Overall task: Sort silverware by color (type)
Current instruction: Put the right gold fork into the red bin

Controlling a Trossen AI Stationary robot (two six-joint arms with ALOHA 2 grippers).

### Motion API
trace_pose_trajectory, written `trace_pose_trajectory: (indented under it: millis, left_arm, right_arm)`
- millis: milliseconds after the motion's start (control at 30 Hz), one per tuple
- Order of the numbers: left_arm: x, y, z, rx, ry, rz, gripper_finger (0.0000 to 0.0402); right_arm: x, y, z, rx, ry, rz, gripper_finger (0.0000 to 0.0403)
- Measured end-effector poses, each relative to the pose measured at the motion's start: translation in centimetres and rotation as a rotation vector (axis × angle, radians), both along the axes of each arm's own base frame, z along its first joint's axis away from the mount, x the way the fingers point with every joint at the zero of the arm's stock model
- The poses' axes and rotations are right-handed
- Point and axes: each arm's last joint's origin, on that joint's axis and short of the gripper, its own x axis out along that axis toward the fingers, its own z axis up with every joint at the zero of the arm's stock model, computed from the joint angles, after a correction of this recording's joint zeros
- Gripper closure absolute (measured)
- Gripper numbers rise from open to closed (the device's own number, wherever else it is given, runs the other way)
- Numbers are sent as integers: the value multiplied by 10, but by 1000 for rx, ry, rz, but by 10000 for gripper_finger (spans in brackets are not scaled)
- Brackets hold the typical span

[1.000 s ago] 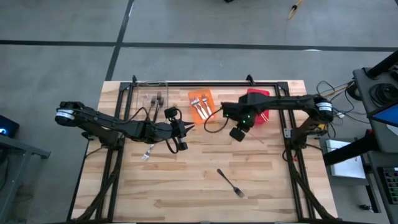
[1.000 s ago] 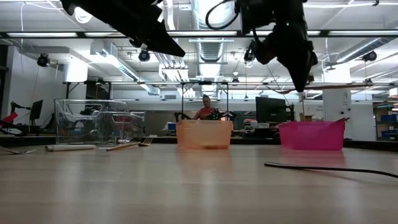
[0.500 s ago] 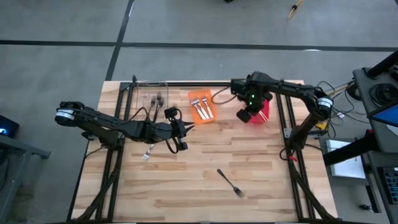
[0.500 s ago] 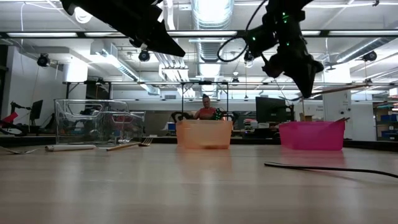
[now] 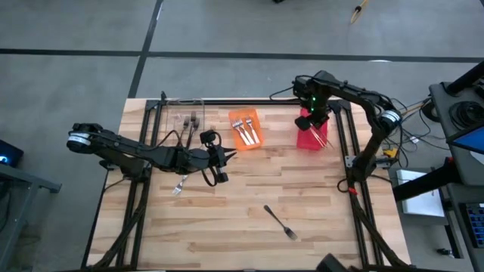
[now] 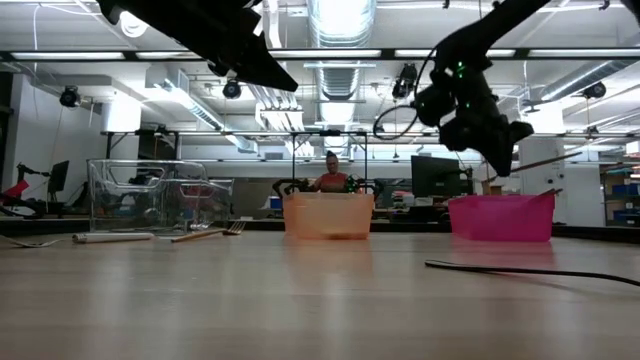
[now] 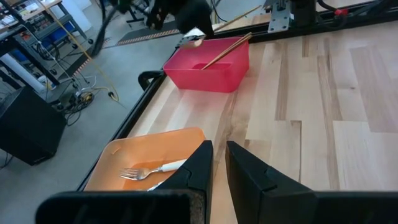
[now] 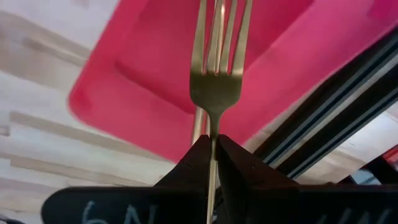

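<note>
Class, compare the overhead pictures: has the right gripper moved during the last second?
Yes. The right gripper, holding a gold fork, moved from beside the orange bin to over the red bin.

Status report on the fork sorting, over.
Right gripper shut on gold fork, over red bin. Left gripper shut, empty, mid-table. Dark fork loose on table. Nothing blocking.

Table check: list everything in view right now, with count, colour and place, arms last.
red bin: one, red, far right of the table; two gold-handled pieces lean in it
orange bin: one, far middle; white-handled forks inside
clear bin: one, far left; dark forks inside
gold fork: one, held over the red bin
dark fork: one, loose on the near table
right gripper: shut on the gold fork, above the red bin
left gripper: closed, empty, left of centre
</note>
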Motion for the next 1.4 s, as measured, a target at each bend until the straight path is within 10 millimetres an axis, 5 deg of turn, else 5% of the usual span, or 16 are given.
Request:
trace_pose_trajectory:
  millis: [567,1400]
  left_arm:
    - [0,0,0,11,6,-5,375]
    - [0,0,0,12,6,-5,375]
  right_arm:
    - [3,-31,-53,136,81,26,390]
    - [7,-37,-62,106,59,24,390]
